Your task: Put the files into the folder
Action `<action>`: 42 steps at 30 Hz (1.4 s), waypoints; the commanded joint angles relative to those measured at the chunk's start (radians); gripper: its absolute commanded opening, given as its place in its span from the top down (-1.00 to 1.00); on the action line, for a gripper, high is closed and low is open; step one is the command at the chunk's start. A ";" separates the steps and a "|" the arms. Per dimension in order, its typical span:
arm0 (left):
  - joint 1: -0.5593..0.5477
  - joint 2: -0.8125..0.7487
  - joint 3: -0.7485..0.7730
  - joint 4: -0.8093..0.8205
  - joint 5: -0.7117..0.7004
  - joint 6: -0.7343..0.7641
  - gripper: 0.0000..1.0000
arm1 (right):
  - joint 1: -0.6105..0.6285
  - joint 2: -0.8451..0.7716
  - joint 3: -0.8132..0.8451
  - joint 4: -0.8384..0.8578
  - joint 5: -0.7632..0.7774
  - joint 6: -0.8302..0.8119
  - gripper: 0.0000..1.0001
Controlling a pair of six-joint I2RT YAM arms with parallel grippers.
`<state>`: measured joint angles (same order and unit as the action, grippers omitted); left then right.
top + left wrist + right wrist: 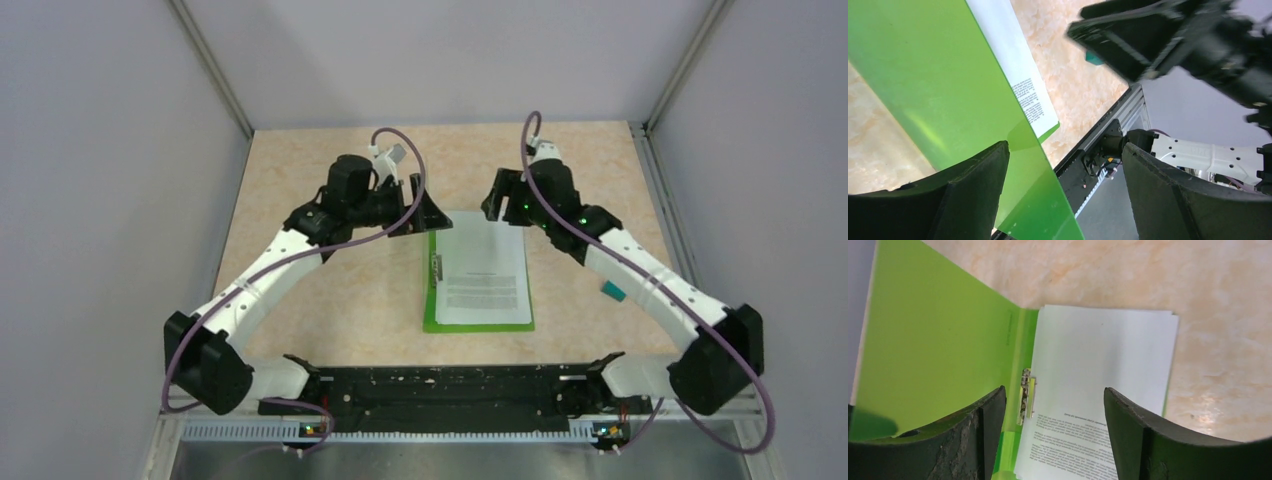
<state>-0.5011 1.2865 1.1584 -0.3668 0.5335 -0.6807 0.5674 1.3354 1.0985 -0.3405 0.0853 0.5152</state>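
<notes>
A: Lying on the open green folder, middle of the counter: the files. Held?
B: No. Left fingers and right fingers both spread, empty; raised cover stands beside the left pair.

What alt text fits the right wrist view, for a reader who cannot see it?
An open green folder lies on a beige table, white printed sheets lying inside beside its metal clip, its cover raised. Two dark fingers of the right gripper stand apart in the foreground.
</notes>
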 commanded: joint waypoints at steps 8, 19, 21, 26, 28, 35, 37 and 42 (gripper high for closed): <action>-0.146 0.190 0.073 0.185 0.072 -0.045 -0.96 | -0.019 -0.220 0.068 -0.169 0.185 -0.089 -0.45; -0.178 0.386 0.046 0.358 0.107 -0.132 -0.97 | -0.018 -0.272 0.084 -0.226 0.266 -0.113 -0.48; -0.180 0.425 0.037 0.406 0.115 -0.144 -0.97 | -0.020 -0.272 0.077 -0.224 0.263 -0.114 -0.48; -0.181 0.519 0.003 0.477 0.123 -0.183 -0.97 | -0.020 -0.260 0.046 -0.219 0.244 -0.105 -0.49; -0.180 0.554 -0.006 0.495 0.117 -0.195 -0.97 | -0.019 -0.256 0.028 -0.209 0.232 -0.102 -0.50; -0.181 0.673 -0.016 0.477 0.057 -0.203 -0.97 | -0.019 -0.222 -0.022 -0.181 0.188 -0.091 -0.50; -0.182 0.691 -0.025 0.479 0.043 -0.204 -0.98 | -0.019 -0.216 -0.035 -0.176 0.185 -0.086 -0.50; -0.180 0.699 -0.036 0.456 0.034 -0.184 -0.97 | -0.019 -0.203 -0.057 -0.161 0.168 -0.070 -0.50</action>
<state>-0.6785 1.9759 1.1435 0.0879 0.6090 -0.8921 0.5510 1.1282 1.0470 -0.5526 0.2745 0.4252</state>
